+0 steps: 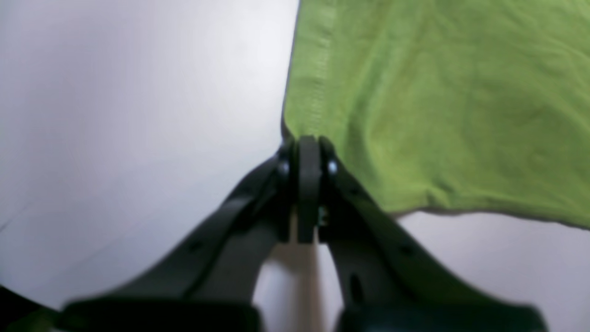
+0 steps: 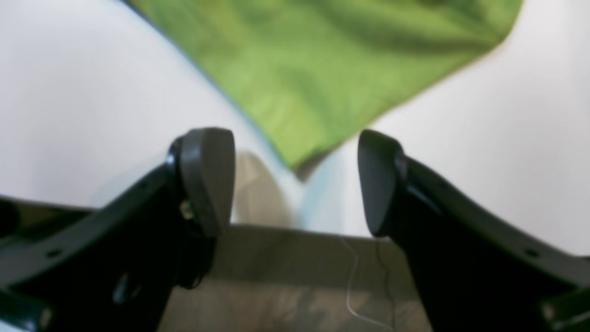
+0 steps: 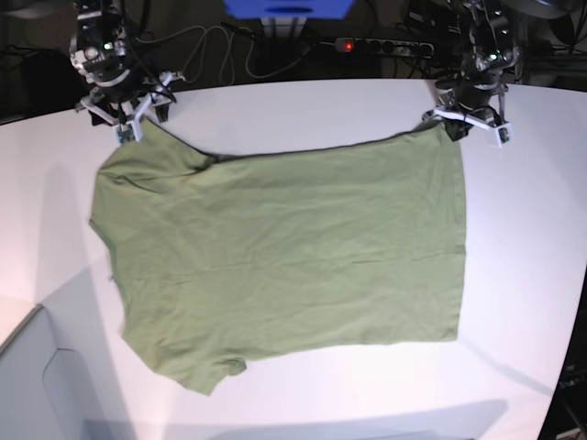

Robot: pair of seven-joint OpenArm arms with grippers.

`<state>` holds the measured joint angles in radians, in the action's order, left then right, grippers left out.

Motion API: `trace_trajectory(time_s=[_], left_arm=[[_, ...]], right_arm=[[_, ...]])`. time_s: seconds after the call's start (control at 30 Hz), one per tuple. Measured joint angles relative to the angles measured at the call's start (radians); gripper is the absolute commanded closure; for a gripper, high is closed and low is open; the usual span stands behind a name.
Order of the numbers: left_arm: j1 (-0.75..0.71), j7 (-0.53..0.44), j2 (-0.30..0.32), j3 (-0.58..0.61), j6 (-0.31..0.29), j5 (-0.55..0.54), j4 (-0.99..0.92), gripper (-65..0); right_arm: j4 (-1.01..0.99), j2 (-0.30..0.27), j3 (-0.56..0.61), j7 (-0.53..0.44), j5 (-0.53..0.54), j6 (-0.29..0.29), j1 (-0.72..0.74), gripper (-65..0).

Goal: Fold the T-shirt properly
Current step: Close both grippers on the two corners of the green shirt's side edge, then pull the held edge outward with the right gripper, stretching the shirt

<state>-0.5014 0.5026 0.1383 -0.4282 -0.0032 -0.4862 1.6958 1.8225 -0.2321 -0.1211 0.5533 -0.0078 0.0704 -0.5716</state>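
Meanwhile, the T-shirt (image 3: pixel 284 257) is spread flat across the white table (image 3: pixel 523 257), its far edge running between the two arms. The left gripper (image 1: pixel 308 152) is pressed together on the corner of the hem, where the stitched edge meets the bottom edge. The right gripper (image 2: pixel 295 180) is held spread wide, with a pointed corner of the fabric lying just beyond and between its fingertips, untouched. Bare tabletop is seen on both sides of the garment and along its near edge, and the table's far rim lies close behind both grippers.
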Motion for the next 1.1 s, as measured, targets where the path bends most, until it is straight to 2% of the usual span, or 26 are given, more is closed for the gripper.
trace_trajectory(time_s=[0.2, 0.27, 0.43, 0.5, 0.63, 0.8, 1.1], left_arm=[[0.001, -0.001, 0.001, 0.0, 0.0, 0.0, 0.0, 0.0], [0.0, -0.001, 0.0, 0.0, 0.0, 0.0, 0.0, 0.0], [0.0, -0.001, 0.0, 0.0, 0.0, 0.0, 0.0, 0.0], [0.0, -0.001, 0.0, 0.0, 0.0, 0.0, 0.0, 0.0], [0.0, 0.0, 0.004, 0.0, 0.0, 0.0, -0.001, 0.0], [0.0, 0.007, 0.002, -0.034, 0.0, -0.001, 0.003, 0.0], [-0.02, 0.01, 0.01, -0.053, 0.0, 0.0, 0.016, 0.0]], right_arm=[[-0.033, 0.0, 0.003, -0.023, 0.008, -0.001, 0.029, -38.4], [-0.034, 0.0, 0.003, -0.023, 0.008, -0.001, 0.03, -32.4], [-0.035, 0.0, 0.006, -0.022, 0.008, 0.0, 0.03, -7.3], [-0.035, 0.0, 0.003, -0.022, 0.003, 0.0, 0.03, 0.0], [-0.026, -0.003, 0.002, -0.021, 0.0, 0.0, 0.014, 0.0], [0.072, -0.003, 0.002, 0.016, -0.005, 0.0, -0.043, -0.1], [0.206, -0.006, 0.002, 0.016, -0.001, 0.0, -0.082, -0.1]])
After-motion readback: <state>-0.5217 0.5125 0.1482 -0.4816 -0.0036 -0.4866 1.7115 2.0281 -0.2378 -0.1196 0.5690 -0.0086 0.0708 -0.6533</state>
